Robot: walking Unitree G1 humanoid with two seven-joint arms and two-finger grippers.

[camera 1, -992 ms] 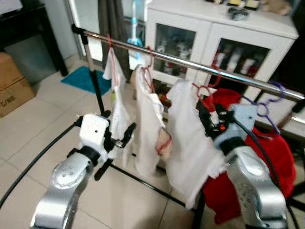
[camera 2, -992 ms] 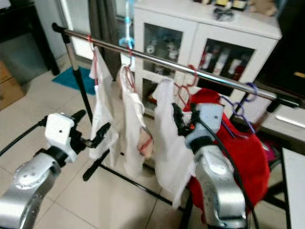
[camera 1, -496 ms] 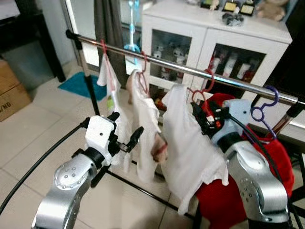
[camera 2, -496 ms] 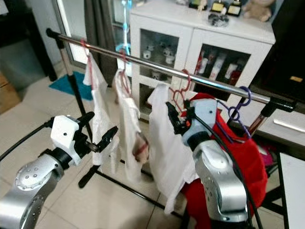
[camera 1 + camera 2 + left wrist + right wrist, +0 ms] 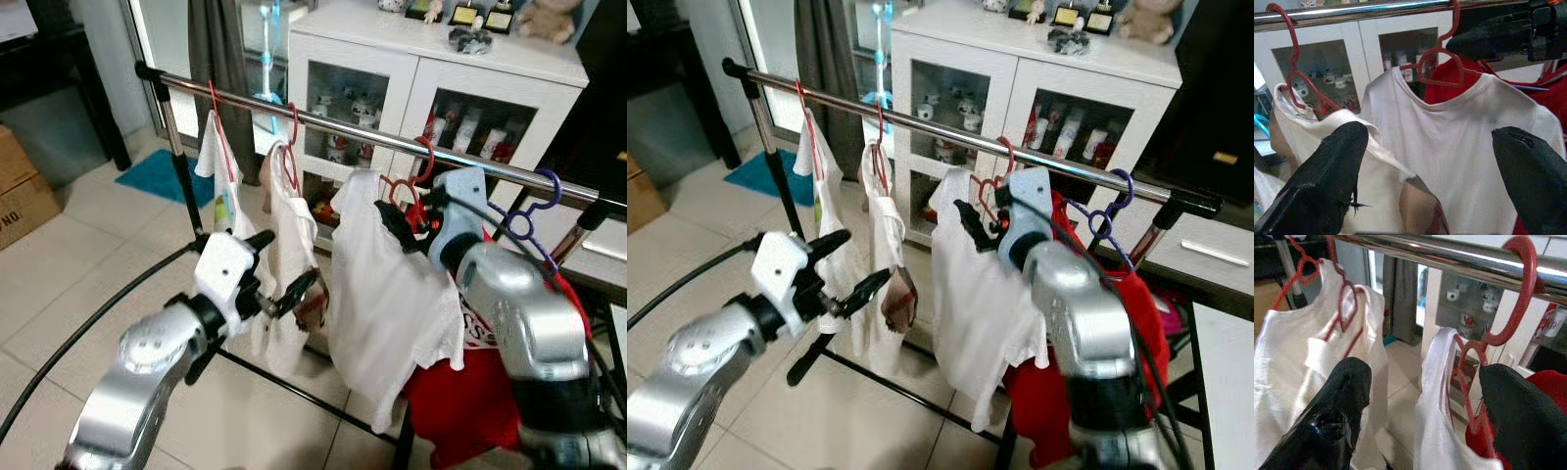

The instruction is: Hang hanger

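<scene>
Cabinet [image 5: 431, 88] with bottles [image 5: 470, 142] behind glass doors.

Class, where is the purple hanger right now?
The purple hanger hangs near the right end of the rail, just right of the right gripper, above the red garment.

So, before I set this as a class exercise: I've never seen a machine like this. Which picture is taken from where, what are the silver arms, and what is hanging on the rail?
It is a humanoid robot with two silver arms. The two wide pictures come from cameras in its head; the two close ones look out from each wrist, along that gripper's two black fingers. A metal rail holds three white shirts on red hangers, a red garment and a purple hanger. The right gripper is open beside the red hanger already hooked over the rail, with a white shirt on it. The left gripper is open, holding nothing.
</scene>
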